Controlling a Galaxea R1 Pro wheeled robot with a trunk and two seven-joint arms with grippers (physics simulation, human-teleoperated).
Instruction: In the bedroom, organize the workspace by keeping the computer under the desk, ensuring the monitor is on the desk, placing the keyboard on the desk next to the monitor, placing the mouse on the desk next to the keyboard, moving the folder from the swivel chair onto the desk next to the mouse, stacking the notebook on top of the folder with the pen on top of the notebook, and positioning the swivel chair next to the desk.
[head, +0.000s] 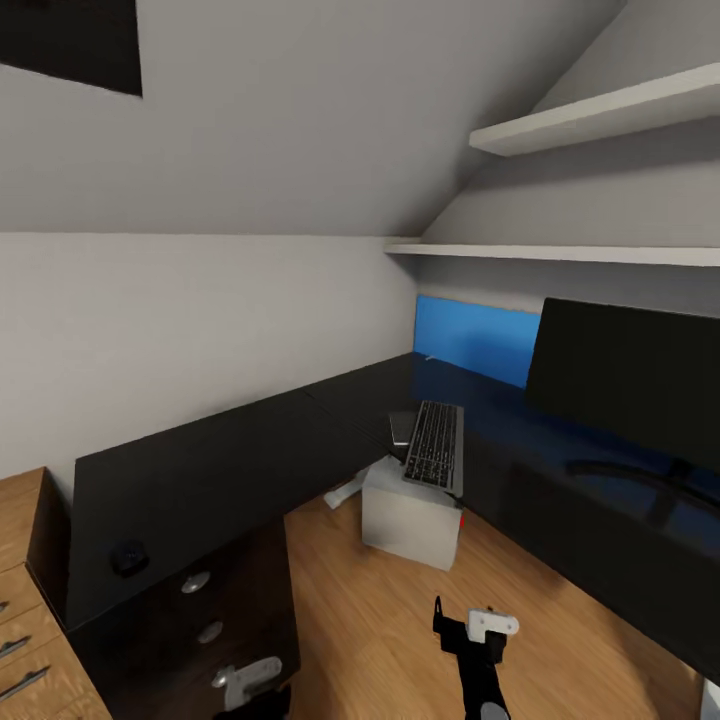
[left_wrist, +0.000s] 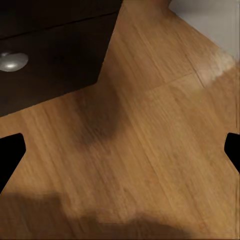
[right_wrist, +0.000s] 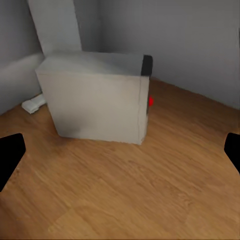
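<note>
Keyboard (head: 435, 444) lies on desk; drawers (head: 200, 620) closed

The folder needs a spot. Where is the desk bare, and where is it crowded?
The desk is bare between the mouse and the keyboard. It is crowded at the corner, around the keyboard, notebook and monitor.

Two white wall shelves (head: 600, 120); wooden cabinet (head: 25, 620).

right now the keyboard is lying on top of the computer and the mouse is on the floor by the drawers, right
No. The keyboard lies on the desk, not on the computer, and the mouse sits on the desk above the drawers, not on the floor. The head view shows it.
</note>
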